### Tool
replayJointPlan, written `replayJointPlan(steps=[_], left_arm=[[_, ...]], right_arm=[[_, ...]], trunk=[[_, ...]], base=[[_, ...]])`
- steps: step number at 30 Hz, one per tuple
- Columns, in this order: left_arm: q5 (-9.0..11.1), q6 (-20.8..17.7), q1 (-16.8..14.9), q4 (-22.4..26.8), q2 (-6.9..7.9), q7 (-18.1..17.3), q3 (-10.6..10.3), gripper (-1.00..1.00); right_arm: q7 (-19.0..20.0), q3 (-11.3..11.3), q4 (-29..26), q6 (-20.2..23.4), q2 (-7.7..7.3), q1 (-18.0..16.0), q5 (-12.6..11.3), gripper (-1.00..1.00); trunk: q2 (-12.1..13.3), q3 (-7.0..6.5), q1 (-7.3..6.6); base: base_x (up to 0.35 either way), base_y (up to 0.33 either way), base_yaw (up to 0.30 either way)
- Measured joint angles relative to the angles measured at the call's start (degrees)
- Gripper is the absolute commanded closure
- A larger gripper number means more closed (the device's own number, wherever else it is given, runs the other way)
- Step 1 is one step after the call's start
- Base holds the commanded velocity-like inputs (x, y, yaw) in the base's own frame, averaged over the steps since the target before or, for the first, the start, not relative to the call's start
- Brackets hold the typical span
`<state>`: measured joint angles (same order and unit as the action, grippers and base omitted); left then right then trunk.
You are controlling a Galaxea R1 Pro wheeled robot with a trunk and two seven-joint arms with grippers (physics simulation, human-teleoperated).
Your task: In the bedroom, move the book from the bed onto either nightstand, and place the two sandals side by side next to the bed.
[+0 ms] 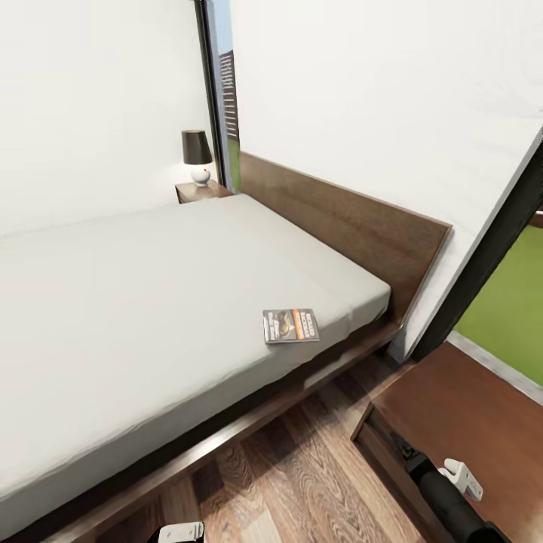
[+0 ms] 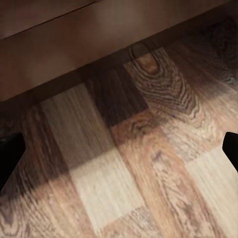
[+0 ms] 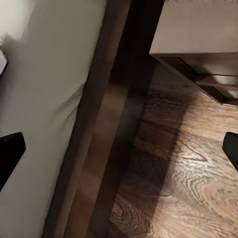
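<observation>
The book (image 1: 290, 326) lies flat near the bed's (image 1: 151, 302) edge by the headboard corner. The right arm's fingers (image 3: 232, 148), spread wide and empty, are nearer; the left fingers (image 2: 10, 153) likewise wide.

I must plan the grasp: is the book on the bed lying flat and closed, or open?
Flat and closed. The book lies cover-up on the bed, near the mattress edge by the headboard; no pages are spread.

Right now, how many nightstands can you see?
2. One low dark brown wooden nightstand stands at the bed's far side, carrying a black-shaded lamp; a second sits close by, beside the wooden headboard. Others may be hidden.
</observation>
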<state>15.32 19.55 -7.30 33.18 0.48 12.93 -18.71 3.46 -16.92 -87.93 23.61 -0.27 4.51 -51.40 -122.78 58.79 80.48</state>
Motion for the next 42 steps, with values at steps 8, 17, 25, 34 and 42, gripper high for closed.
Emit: replayJointPlan(steps=[8, 17, 25, 34, 42], left_arm=[[0.0, 0.0, 0.0, 0.0, 0.0, 0.0, 0.0, -1.0], [0.0, 0.0, 0.0, 0.0, 0.0, 0.1, 0.0, -1.0], [0.1, 0.0, 0.0, 0.0, 0.0, 0.0, 0.0, -1.0], [0.1, 0.0, 0.0, -0.1, 0.0, -0.2, 0.0, -1.0], [0.1, 0.0, 0.0, -0.1, 0.0, -0.2, 0.0, -1.0]], right_arm=[[0.0, 0.0, 0.0, 0.0, 0.0, 0.0, 0.0, -1.0], [0.0, 0.0, 0.1, 0.0, 0.0, 0.0, -0.1, -1.0], [-0.1, 0.0, 0.2, 0.0, 0.0, 0.0, -0.1, -1.0], [-0.2, 0.0, 0.3, -0.1, 0.0, 0.0, -0.1, -1.0], [-0.3, 0.0, 0.3, 0.0, 0.0, 0.0, -0.1, -1.0]], trunk=[[0.0, -0.76, 0.0], [0.0, -1.51, 0.0], [0.0, -1.65, 0.0], [0.0, -1.66, 0.0], [0.0, -1.66, 0.0]], base=[[0.0, 0.0, 0.0], [0.0, 0.0, 0.0], [0.0, 0.0, 0.0], [0.0, 0.0, 0.0], [0.0, 0.0, 0.0]])
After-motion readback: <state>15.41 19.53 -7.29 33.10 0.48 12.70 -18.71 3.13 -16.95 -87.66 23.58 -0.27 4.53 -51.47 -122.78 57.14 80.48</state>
